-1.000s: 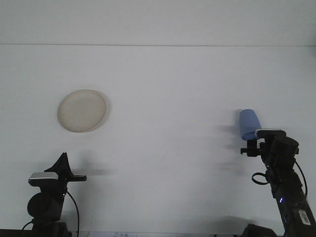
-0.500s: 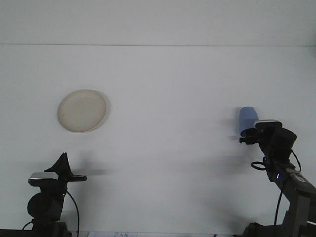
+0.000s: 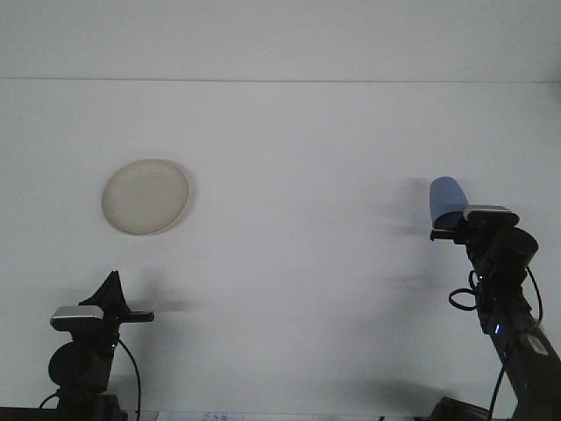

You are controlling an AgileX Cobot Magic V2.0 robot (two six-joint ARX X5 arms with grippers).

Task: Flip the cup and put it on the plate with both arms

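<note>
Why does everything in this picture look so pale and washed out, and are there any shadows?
Front view: flat, even light leaves the white table nearly featureless. Faint soft shadows lie to the left of the blue cup and to the right of the plate and left arm. The image is slightly grainy, and the dark arms lack detail.

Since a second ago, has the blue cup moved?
Yes. The blue cup has risen with the right gripper, sitting higher in view, while the plate stayed put.

White table (image 3: 289,289), cream plate (image 3: 145,196) at left
</note>
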